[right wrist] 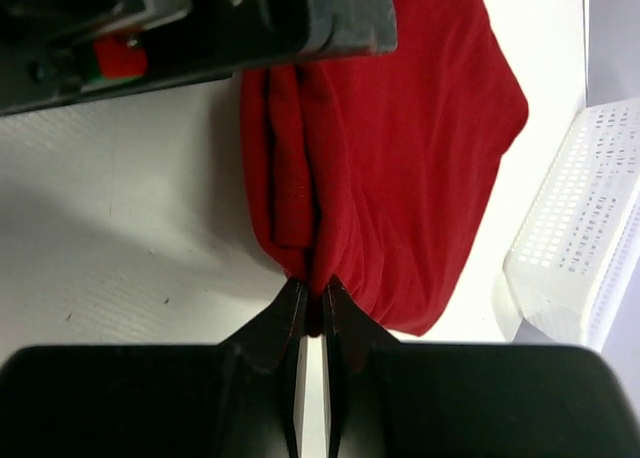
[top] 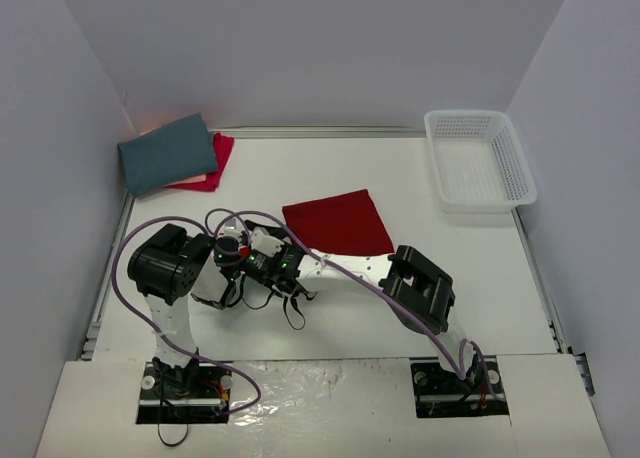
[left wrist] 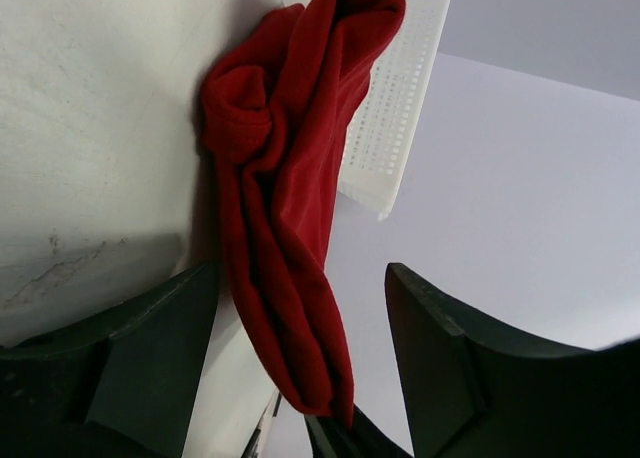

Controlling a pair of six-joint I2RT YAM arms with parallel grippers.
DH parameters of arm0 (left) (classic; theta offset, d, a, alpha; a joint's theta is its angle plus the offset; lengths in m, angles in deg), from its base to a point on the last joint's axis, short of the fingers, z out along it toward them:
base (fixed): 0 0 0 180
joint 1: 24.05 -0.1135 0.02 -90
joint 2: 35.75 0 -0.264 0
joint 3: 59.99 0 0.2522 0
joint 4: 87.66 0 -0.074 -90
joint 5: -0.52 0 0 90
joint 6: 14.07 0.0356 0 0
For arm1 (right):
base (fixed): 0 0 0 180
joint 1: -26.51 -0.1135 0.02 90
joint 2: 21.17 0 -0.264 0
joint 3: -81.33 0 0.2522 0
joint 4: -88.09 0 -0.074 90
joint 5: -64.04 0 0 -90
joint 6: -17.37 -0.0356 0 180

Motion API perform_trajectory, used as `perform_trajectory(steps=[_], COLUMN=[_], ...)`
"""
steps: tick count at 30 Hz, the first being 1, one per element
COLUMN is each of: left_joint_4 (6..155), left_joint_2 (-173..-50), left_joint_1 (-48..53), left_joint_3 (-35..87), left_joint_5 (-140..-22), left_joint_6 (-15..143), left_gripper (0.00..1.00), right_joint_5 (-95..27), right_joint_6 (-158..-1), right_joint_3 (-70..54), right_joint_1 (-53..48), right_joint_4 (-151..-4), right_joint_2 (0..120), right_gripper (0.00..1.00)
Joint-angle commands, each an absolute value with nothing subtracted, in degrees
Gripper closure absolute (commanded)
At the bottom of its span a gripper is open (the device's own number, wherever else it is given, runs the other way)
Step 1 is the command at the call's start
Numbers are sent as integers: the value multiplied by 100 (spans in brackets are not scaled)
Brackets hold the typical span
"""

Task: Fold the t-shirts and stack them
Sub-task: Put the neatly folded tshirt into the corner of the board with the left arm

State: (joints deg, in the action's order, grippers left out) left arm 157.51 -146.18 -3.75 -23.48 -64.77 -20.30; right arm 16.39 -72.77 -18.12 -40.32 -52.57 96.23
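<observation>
The deep red t-shirt (top: 340, 223) lies folded mid-table, its near-left corner lifted and bunched. My right gripper (right wrist: 312, 290) is shut on that bunched edge (right wrist: 380, 138). In the left wrist view the same red cloth (left wrist: 285, 228) hangs twisted between the spread fingers (left wrist: 150, 358) of my left gripper (left wrist: 300, 270), which is open and not clamping it. Both grippers meet at the shirt's near-left corner, the left gripper (top: 243, 251) beside the right gripper (top: 284, 262). At the back left the slate-teal t-shirt (top: 168, 154) lies folded on top of the pinkish-red t-shirt (top: 216, 164).
A white mesh basket (top: 478, 158) stands at the back right, close to the right wall. Walls enclose the table on three sides. Purple cables loop over both arms near the table's front.
</observation>
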Motion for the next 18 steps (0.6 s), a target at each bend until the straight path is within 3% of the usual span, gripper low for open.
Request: perform_trajectory(steps=[1, 18], left_joint_4=[16321, 16418], left_joint_2=[-14535, -14543], left_joint_1=[-357, -1051], left_joint_3=[-2539, -2522], left_joint_5=[-6329, -5784], left_joint_6=[-1996, -2005], left_gripper=[34, 28], right_joint_5=[2044, 1895], right_joint_6=[-7764, -7782], right_joint_3=[-1821, -1698], right_joint_1=[-3757, -3756], right_joint_4=[-6031, -6031], right_joint_2=[9176, 9098], right_gripper=[100, 100])
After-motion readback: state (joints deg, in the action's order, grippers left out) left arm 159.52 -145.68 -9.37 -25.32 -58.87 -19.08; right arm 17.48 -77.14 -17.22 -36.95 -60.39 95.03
